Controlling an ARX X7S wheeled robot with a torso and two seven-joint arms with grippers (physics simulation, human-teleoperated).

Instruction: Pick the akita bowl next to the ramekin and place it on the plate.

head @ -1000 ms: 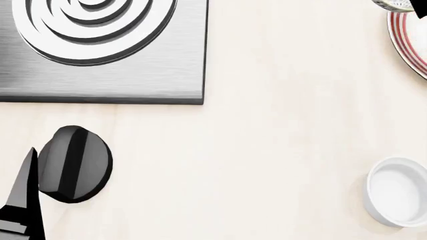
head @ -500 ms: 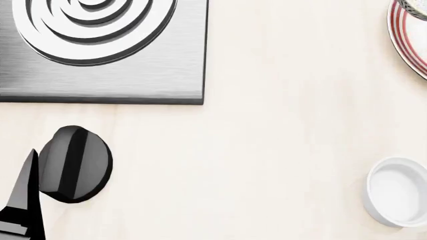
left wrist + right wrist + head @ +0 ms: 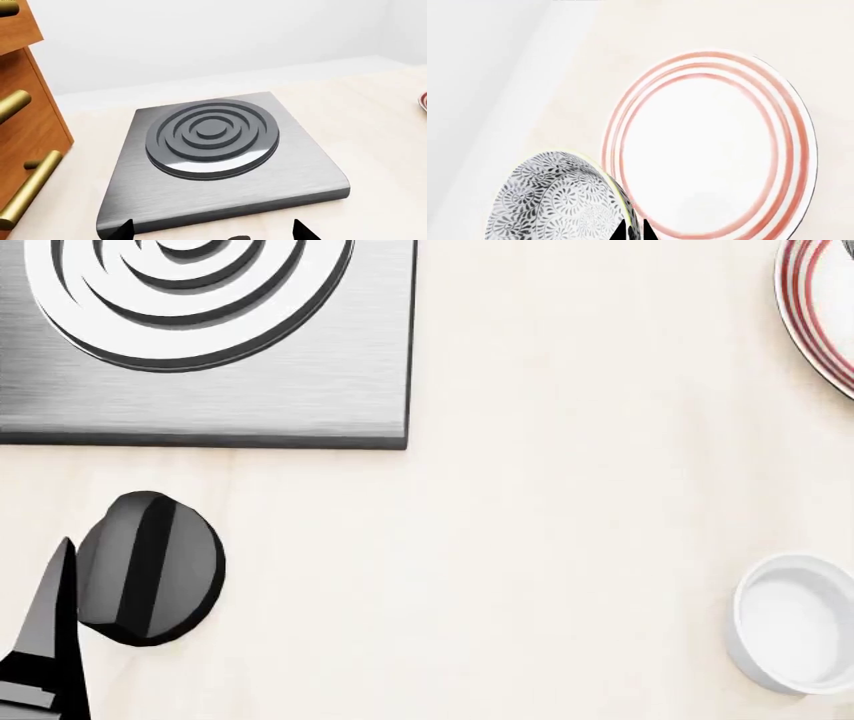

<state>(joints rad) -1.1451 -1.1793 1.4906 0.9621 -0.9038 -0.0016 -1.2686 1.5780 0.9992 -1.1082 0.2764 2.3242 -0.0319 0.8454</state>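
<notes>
Since a second ago the patterned bowl and dark gripper part have left the head view's top right corner; only the plate [image 3: 821,315] edge shows there. Right wrist view: bowl [image 3: 557,200] pinched at its rim by the right gripper [image 3: 632,231], beside the plate's edge. Ramekin [image 3: 797,623] sits at the desk [image 3: 561,500] right edge, well apart. Left gripper [image 3: 212,231] tips spread, near the burner plate [image 3: 220,160].
</notes>
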